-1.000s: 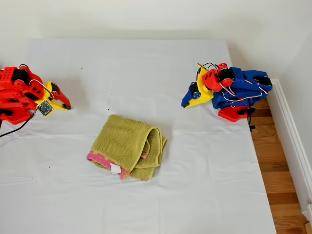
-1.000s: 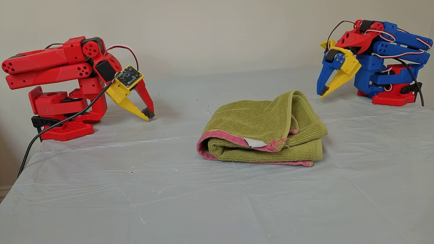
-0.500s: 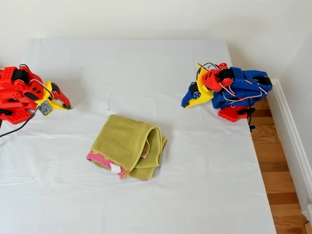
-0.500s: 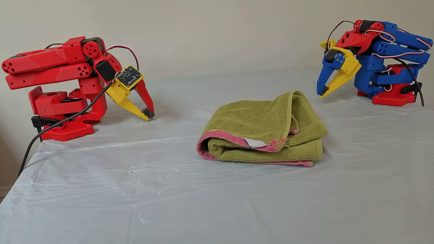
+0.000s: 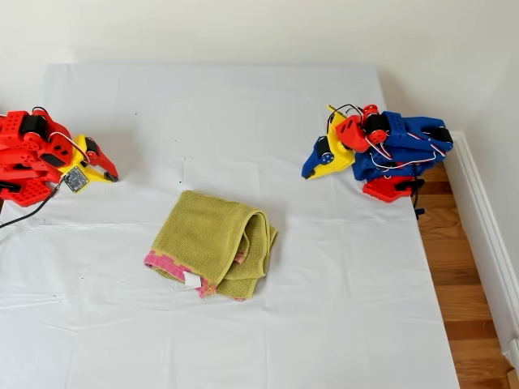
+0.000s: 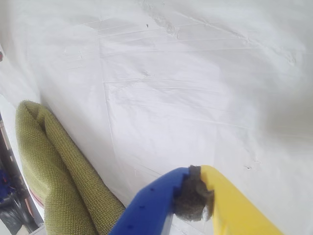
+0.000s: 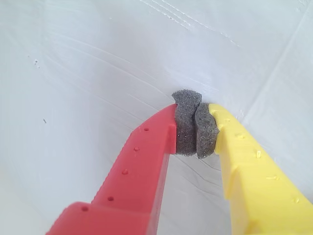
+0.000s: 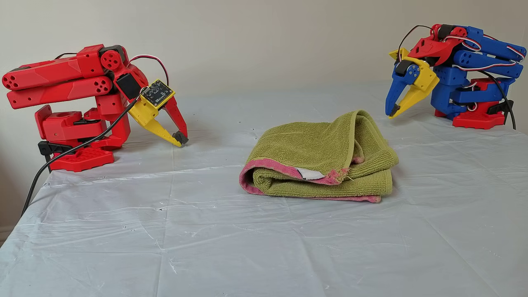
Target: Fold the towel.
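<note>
The yellow-green terry towel with pink end borders (image 5: 213,255) lies folded into a thick, roughly square bundle near the middle of the worktop covered by a white plastic sheet (image 5: 340,308), its small white tag (image 8: 310,174) showing at the near edge in the other view. The first gripper, blue and yellow (image 5: 311,173), is parked at the exterior view's right, jaws together with nothing between them; the towel shows at the edge of its wrist view. The second gripper, red and yellow (image 5: 111,176), rests at the exterior view's left, foam pads (image 7: 195,128) pressed together, empty. Both arms sit tucked back, well apart from the cloth. Judged from this layout, the fold looks complete; the remaining step is simply to keep clear. The layers gape loosely on the side toward the first gripper, so any further pass should press there gently rather than drag.
</note>
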